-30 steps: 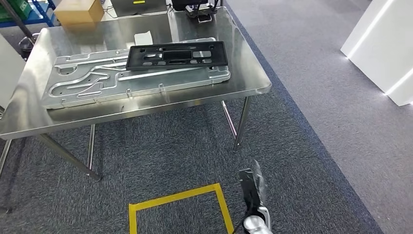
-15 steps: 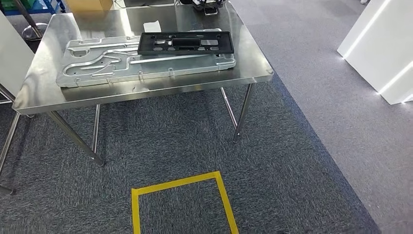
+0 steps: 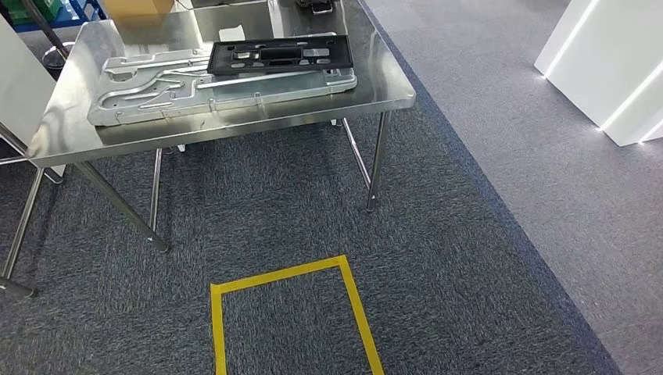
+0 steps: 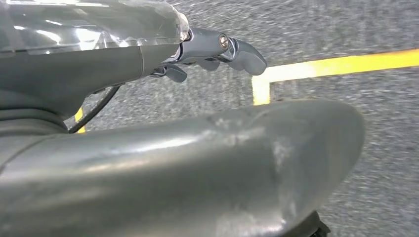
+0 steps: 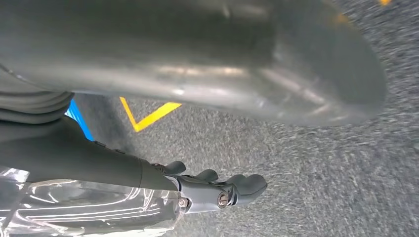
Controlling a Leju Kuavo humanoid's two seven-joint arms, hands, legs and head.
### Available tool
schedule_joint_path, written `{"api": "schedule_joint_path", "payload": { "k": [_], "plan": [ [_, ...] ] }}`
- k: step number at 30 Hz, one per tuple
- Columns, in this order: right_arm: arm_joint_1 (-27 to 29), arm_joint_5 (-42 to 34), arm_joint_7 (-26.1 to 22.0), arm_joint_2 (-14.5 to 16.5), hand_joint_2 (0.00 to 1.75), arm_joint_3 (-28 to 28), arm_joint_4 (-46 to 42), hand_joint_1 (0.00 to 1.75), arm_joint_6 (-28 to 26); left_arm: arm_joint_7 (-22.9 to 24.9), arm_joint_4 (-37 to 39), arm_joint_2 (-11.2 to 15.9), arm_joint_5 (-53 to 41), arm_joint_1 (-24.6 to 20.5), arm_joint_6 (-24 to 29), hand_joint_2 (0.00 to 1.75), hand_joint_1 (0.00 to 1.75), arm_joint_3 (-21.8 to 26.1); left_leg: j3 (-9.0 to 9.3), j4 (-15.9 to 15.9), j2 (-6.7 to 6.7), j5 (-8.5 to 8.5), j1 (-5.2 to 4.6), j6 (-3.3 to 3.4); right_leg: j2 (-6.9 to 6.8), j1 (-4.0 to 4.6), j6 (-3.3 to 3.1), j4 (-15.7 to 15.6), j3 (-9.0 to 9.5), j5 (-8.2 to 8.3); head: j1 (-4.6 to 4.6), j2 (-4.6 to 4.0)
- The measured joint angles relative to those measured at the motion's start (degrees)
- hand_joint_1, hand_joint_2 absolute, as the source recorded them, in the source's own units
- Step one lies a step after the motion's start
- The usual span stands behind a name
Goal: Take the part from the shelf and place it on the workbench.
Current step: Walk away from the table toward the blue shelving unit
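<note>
Steel bench [image 3: 375,90] carrying a black frame [image 3: 280,55] on a silver plate [image 3: 156,98].
The frame is lying flat across the plate's far edge. Both hands are hanging over grey carpet [image 3: 469,234] by yellow floor tape [image 3: 281,273]: left hand [image 4: 217,49] and right hand [image 5: 217,190] holding nothing, fingers loosely extended.

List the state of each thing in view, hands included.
Black rectangular plastic frame: lying flat on the metal plate.
Large silver stamped metal plate: flat on the workbench.
Stainless steel workbench: standing, carrying both parts.
Yellow tape square: stuck on the carpet, near side cut off by the picture edge.
Left hand: holds nothing, above the carpet.
Right hand: holds nothing, above the carpet.
</note>
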Motion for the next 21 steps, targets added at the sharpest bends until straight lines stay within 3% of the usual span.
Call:
{"api": "schedule_joint_path", "payload": {
  "k": [1, 3, 5, 7, 9, 10, 12, 14, 15, 16, 17, 19, 21],
  "plan": [
    [0.1, 0.1, -0.4, 0.0, 0.00, 0.0, 0.0, 0.00, 0.5, 0.0, 0.0, 0.0, 0.0, 0.0, 0.0, 0.00, 0.00, 0.1, 0.88, 1.1, 0.00, 0.79, 0.03, -0.06, -0.02, 0.04, 0.08, 0.5, -1.24, 0.54, -0.01, 0.00],
    [0.0, 0.2, -0.9, 0.1, 0.00, 0.0, 0.1, 0.00, 1.1, -0.1, 0.0, 0.0, 0.2, -0.1, 0.0, 0.00, 0.00, 0.1, 5.59, -2.7, -0.01, 3.42, 0.03, 0.19, 0.02, 0.05, 0.35, 1.8, -3.53, 1.41, -0.01, 0.00],
    [0.0, 0.2, -1.0, 0.3, 0.00, 0.0, 0.1, 0.00, 1.5, -0.1, -0.1, 0.1, 0.3, -0.4, 0.0, 0.00, 0.00, 0.1, 11.99, -10.9, 0.01, 2.58, -0.21, 0.82, 0.07, 0.16, 0.83, 3.0, -5.16, 2.07, 0.01, 0.00],
    [0.0, 0.2, -0.9, 0.4, 0.00, 0.0, 0.2, 0.00, 1.7, -0.1, -0.1, 0.1, 0.3, -0.6, 0.0, 0.00, 0.00, 0.2, 14.86, -16.0, 0.04, 0.76, -0.53, 1.60, -0.03, 0.17, 1.51, 3.6, -5.86, 2.92, 0.04, 0.01],
    [0.0, 0.2, -0.9, 0.4, 0.00, 0.0, 0.3, 0.00, 1.7, -0.1, -0.1, 0.1, 0.2, -0.5, 0.0, 0.00, 0.00, 0.2, 14.36, -16.8, 0.19, 1.53, -0.49, 2.50, 0.01, 0.06, 2.27, 3.5, -6.13, 3.67, 0.00, 0.00],
    [0.1, 0.2, -0.8, 0.4, 0.00, 0.0, 0.4, 0.00, 1.7, -0.1, -0.1, 0.1, 0.1, -0.5, 0.0, 0.00, 0.00, 0.2, 13.90, -17.0, 0.33, 2.25, -0.40, 3.02, 0.20, -0.02, 2.61, 3.9, -6.42, 2.91, -0.02, 0.00],
    [0.1, 0.2, -0.8, 0.5, 0.00, 0.0, 0.5, 0.00, 1.8, -0.1, -0.1, 0.1, 0.0, -0.5, 0.0, 0.00, 0.00, 0.2, 12.38, -17.4, 0.56, 3.89, -0.14, 3.78, 0.68, -0.32, 3.22, 7.6, -7.67, -1.97, 0.03, 0.01],
    [0.1, 0.2, -0.8, 0.5, 0.00, 0.0, 0.5, 0.00, 1.8, -0.1, -0.1, 0.1, -0.1, -0.5, 0.0, 0.00, 0.00, 0.2, 10.38, -17.3, 0.55, 5.44, -0.12, 3.96, 0.82, -0.67, 3.78, 14.4, -9.19, -7.34, 0.16, 0.01],
    [0.1, 0.2, -0.7, 0.5, 0.00, 0.0, 0.6, 0.00, 1.8, -0.1, -0.1, 0.1, -0.1, -0.4, 0.0, 0.00, 0.00, 0.2, 9.40, -17.3, 0.56, 6.14, -0.10, 3.83, 0.83, -0.88, 4.04, 17.1, -9.44, -8.08, 0.15, 0.01],
    [0.1, 0.2, -0.7, 0.5, 0.00, 0.0, 0.6, 0.00, 1.9, -0.1, -0.1, 0.1, -0.1, -0.4, 0.0, 0.00, 0.00, 0.2, 8.43, -17.2, 0.58, 6.81, -0.05, 3.62, 0.83, -1.07, 4.25, 18.4, -8.96, -7.31, 0.15, 0.01],
    [0.1, 0.2, -0.6, 0.5, 0.00, 0.0, 0.6, 0.00, 2.2, 0.0, -0.1, 0.1, -0.2, -0.4, 0.0, 0.00, 0.00, 0.2, 7.50, -17.2, 0.58, 7.42, 0.03, 3.37, 0.82, -1.27, 4.41, 17.8, -7.56, -5.51, 0.15, 0.00],
    [0.1, 0.2, -0.4, 0.5, 0.00, 0.0, 0.7, 0.00, 2.8, 0.4, -0.1, 0.0, -0.2, -0.4, 0.0, 0.00, 0.00, 0.2, 5.81, -16.8, 0.57, 8.52, 0.16, 2.74, 0.82, -1.59, 4.51, 11.8, -2.00, -2.71, 0.15, 0.00],
    [0.0, 0.3, 0.5, 0.5, 0.00, 0.0, 0.7, 0.00, 3.2, 1.3, -0.1, 0.0, -0.4, -0.3, 0.0, 0.00, 0.00, 0.2, 4.78, -16.2, 0.54, 9.40, 0.10, 1.98, 0.85, -1.55, 4.05, 3.2, 4.21, -3.86, 0.13, 0.01]
  ]
}}
